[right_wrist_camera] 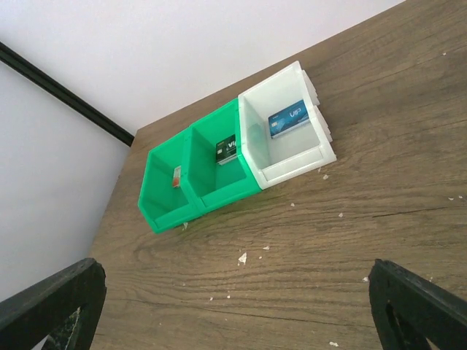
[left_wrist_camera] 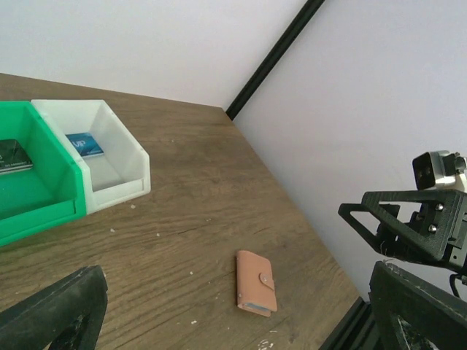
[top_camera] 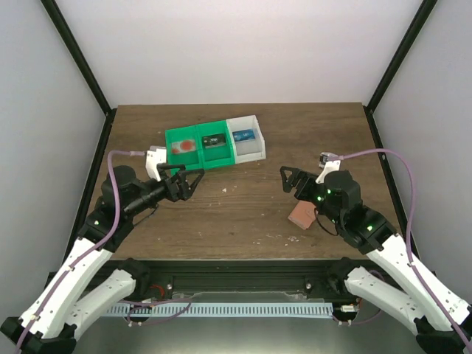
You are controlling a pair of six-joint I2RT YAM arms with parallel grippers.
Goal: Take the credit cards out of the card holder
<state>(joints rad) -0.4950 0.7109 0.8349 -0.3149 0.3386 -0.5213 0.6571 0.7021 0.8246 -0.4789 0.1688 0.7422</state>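
Note:
The card holder [left_wrist_camera: 255, 282], a salmon-pink wallet, lies folded shut on the table with its tab snapped. In the top view the card holder [top_camera: 301, 215] sits right beside my right arm's wrist. A blue credit card [right_wrist_camera: 287, 119] lies in the white bin [right_wrist_camera: 321, 149], and a dark one [right_wrist_camera: 227, 149] in the middle green bin [right_wrist_camera: 226, 191]. My left gripper [top_camera: 195, 184] hangs open above the table, left of centre, nothing between its fingers [left_wrist_camera: 58, 313]. My right gripper [top_camera: 287, 182] is also open and empty, up and left of the wallet, pointing toward the bins.
A second green bin [right_wrist_camera: 162, 217] at the left end of the row holds a small red and white card [right_wrist_camera: 176, 176]. The three bins stand side by side at the back middle of the table. Small pale crumbs [right_wrist_camera: 241, 257] dot the wood. Black frame posts rise at the back corners.

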